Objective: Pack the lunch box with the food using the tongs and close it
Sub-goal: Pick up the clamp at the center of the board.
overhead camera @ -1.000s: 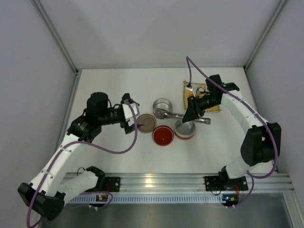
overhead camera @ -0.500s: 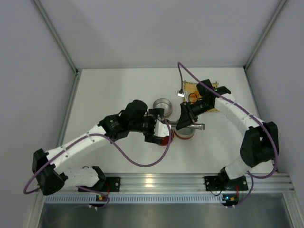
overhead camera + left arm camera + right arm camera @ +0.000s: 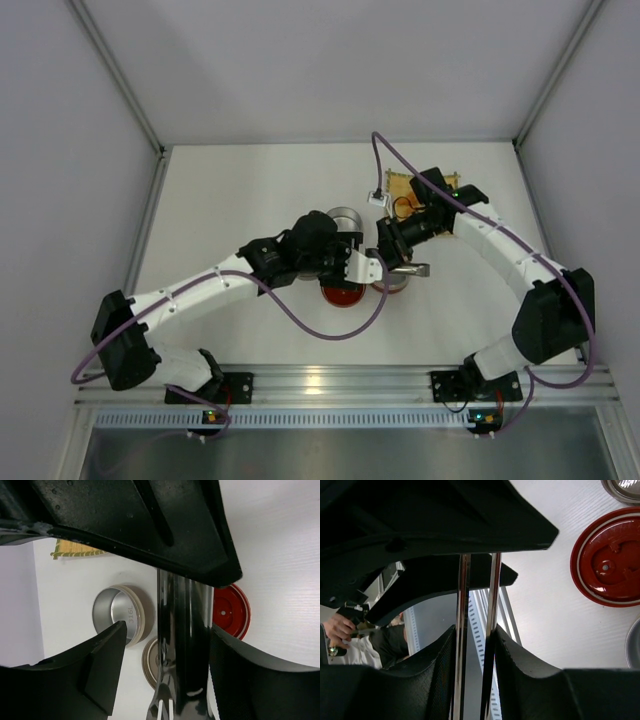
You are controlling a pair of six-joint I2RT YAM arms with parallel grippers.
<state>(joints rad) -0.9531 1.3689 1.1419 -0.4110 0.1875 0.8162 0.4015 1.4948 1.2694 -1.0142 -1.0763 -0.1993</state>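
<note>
The tongs point(image 3: 415, 270) hang over the middle of the desk point(image 3: 230, 190), a little toward its right edge, with both arms meeting on them. The right claw point(image 3: 476, 630) is clamped on the tongs. In its wrist view the two thin silver arms run side by side straight down between the fingers point(image 3: 520, 680), which press in on them from either side. The left claw point(image 3: 167, 630) comes in from the left edge of the desk and straddles the same tongs with its jaws apart. In its wrist view the shiny metal runs down the gap, and bare desk shows between it and one finger point(image 3: 105, 670). The other finger sits just beside the metal, and I cannot tell whether it touches.

Below the claws lie the lunch box parts. The round steel tin point(image 3: 345, 216) stands open on the far side of the left claw. The red lid point(image 3: 342, 292) lies flat on the near side, toward the near edge. In the left wrist view a tan lid point(image 3: 149, 657) lies just beside the steel tin, partly hidden behind the tongs.

The yellow woven mat point(image 3: 400, 184) lies toward the far right corner of the desk. The right arm covers most of it, so what lies on it cannot be made out.
</note>
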